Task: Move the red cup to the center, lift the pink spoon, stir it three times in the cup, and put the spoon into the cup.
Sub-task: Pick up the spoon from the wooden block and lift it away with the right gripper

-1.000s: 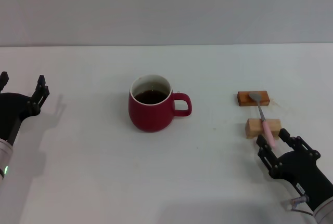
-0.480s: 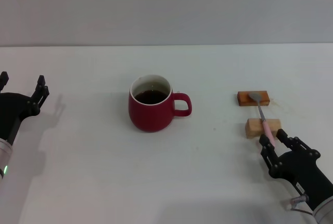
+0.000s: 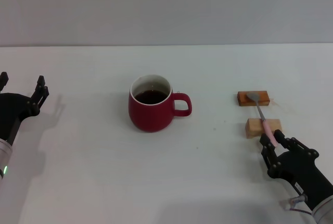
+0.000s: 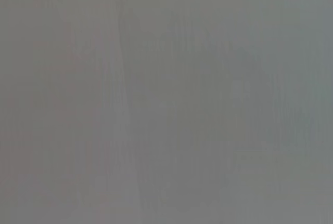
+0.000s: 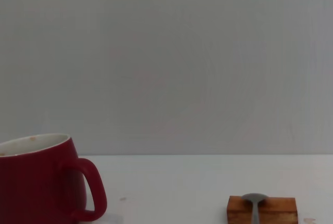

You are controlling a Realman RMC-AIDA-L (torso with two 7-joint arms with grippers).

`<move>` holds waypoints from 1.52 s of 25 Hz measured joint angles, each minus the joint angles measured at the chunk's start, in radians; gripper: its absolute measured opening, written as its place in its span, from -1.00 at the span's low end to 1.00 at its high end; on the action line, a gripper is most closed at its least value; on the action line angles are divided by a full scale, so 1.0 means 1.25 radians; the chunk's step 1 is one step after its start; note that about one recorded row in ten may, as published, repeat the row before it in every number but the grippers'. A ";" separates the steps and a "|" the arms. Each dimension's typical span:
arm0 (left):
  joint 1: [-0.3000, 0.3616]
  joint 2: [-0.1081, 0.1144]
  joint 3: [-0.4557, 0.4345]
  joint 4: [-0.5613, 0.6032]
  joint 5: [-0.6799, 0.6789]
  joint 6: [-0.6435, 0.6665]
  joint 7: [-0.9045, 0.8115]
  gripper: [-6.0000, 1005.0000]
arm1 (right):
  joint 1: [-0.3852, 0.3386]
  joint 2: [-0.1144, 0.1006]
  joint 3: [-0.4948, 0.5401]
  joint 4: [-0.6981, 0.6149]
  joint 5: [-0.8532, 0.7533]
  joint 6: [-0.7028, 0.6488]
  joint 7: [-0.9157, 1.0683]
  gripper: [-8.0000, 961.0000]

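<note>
The red cup (image 3: 151, 112) stands near the table's middle with dark liquid inside and its handle toward my right. It also shows in the right wrist view (image 5: 36, 182). The pink spoon (image 3: 266, 128) lies across two blocks, with its grey bowl (image 5: 254, 199) on the reddish-brown block (image 3: 253, 99) and its pink handle over the tan block (image 3: 263, 127). My right gripper (image 3: 274, 142) is low at the near right, its fingers closing on the handle's near end. My left gripper (image 3: 22, 84) is open and empty at the far left, well away from the cup.
The white table (image 3: 93, 172) runs back to a grey wall. The reddish-brown block also shows in the right wrist view (image 5: 263, 209). The left wrist view shows only a blank grey surface.
My right gripper has shifted slightly and its fingers stand a little closer around the spoon handle's end. The spoon has turned slightly; the cup and left arm have not moved.
</note>
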 joint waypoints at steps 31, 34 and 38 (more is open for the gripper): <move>0.007 0.000 0.007 -0.001 0.001 0.007 0.000 0.66 | -0.002 0.000 -0.001 0.001 -0.002 0.014 0.000 -0.49; 0.007 0.000 0.007 -0.001 0.001 0.007 0.000 0.66 | -0.002 -0.001 -0.001 0.001 -0.001 0.014 0.000 -0.55; 0.007 0.000 0.007 -0.001 0.001 0.007 0.000 0.66 | -0.002 -0.002 -0.001 0.001 -0.001 0.013 0.000 -0.62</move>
